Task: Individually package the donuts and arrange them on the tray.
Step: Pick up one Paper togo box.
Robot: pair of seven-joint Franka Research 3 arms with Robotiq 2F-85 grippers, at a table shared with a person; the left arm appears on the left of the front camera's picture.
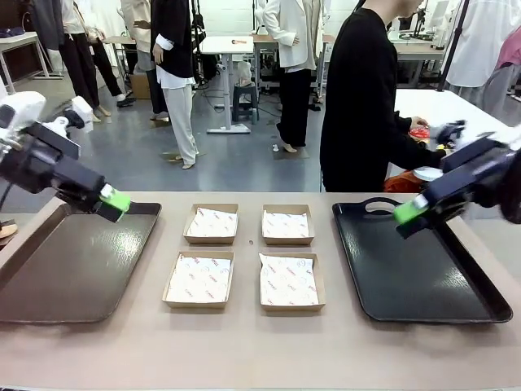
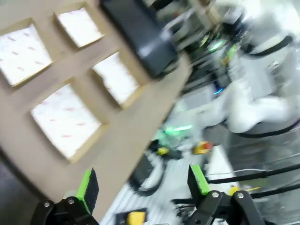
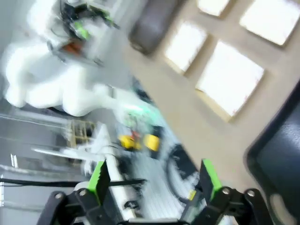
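Four boxes [image 1: 212, 222] [image 1: 287, 224] [image 1: 199, 279] [image 1: 289, 281]; two trays [image 1: 69, 261] [image 1: 423, 269]; two end effectors [image 1: 114, 199] [image 1: 409, 212], jaws apart

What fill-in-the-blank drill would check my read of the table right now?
1. Between the left tray and right tray sit ___ boxes.
2. Each is lined with white ___.
3. The left gripper hangs over the ___ tray.
4. The jaws of the right gripper stand ___.
Missing: four; paper; left; open.
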